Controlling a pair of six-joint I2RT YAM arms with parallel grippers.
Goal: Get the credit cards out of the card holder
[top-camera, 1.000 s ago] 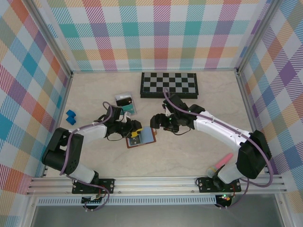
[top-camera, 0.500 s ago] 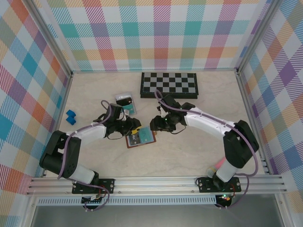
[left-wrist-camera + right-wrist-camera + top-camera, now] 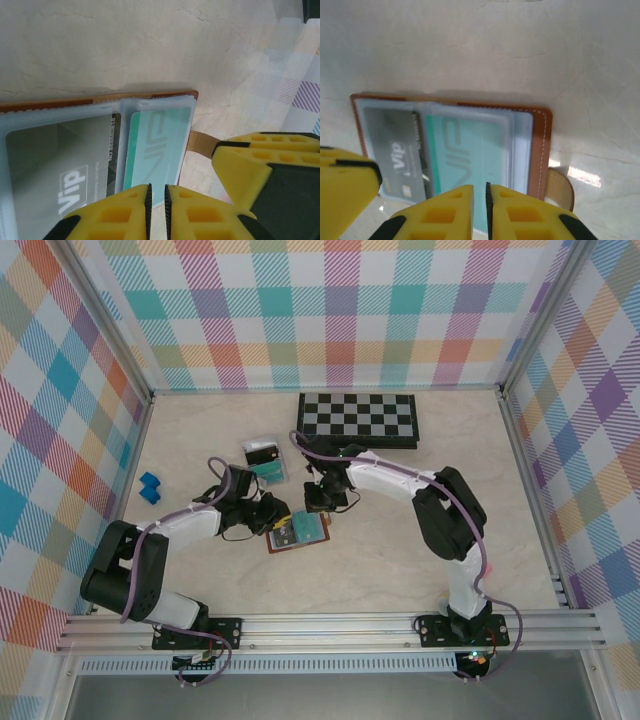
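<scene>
The chessboard (image 3: pixel 357 420) sits at the tabletop's far edge, while left jaws and right jaws are nearly shut over the teal card (image 3: pixel 465 150) in the card holder (image 3: pixel 540 145), grip unclear tbh.

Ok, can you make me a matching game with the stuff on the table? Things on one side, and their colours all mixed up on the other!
Things:
1. chessboard
2. small block
3. card holder, outside edge
4. card nearest the clasp tab

Colours:
A. brown
B. teal
C. black and grey
D. blue

Right pairs: 1-C, 2-D, 3-A, 4-B
</scene>
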